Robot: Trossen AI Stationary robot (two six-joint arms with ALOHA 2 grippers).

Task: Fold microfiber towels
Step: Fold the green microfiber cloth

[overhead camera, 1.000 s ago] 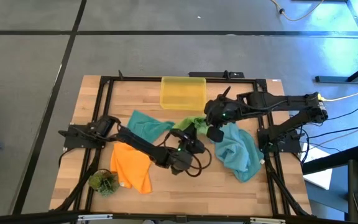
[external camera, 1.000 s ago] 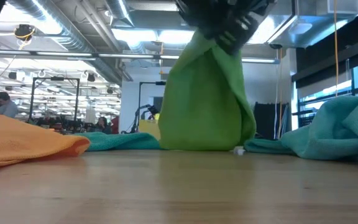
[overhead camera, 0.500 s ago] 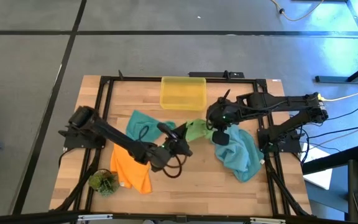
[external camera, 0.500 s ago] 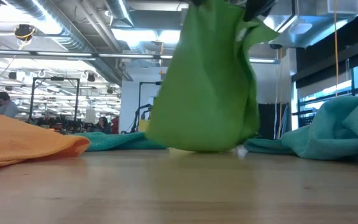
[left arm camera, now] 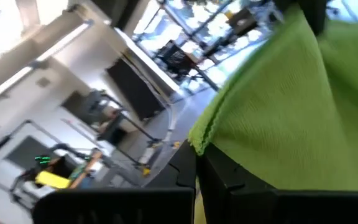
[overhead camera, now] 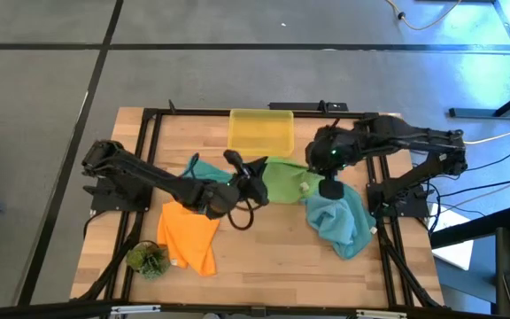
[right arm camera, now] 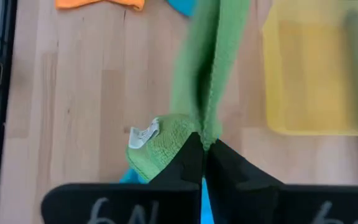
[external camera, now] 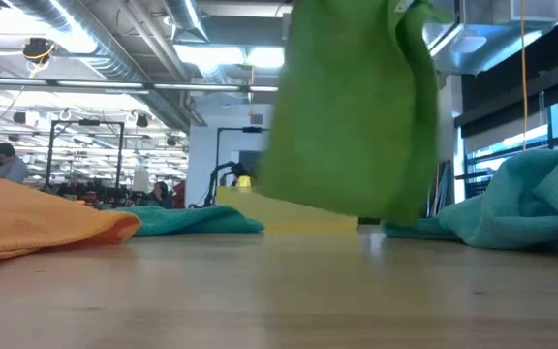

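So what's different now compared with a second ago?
The green towel has been lifted off the table and stretched between the left gripper and the right gripper, both shut on it. The two grippers moved up and apart. The orange towel, both teal towels and the plant tuft stayed put.

Both tools, left [overhead camera: 257, 170] and right [overhead camera: 319, 180], pinched closed mid-table, raised.

Overhead, one camera looks straight down on my table [overhead camera: 264, 257]. Another sits level at its surface. Both share the green towel [overhead camera: 283, 180].
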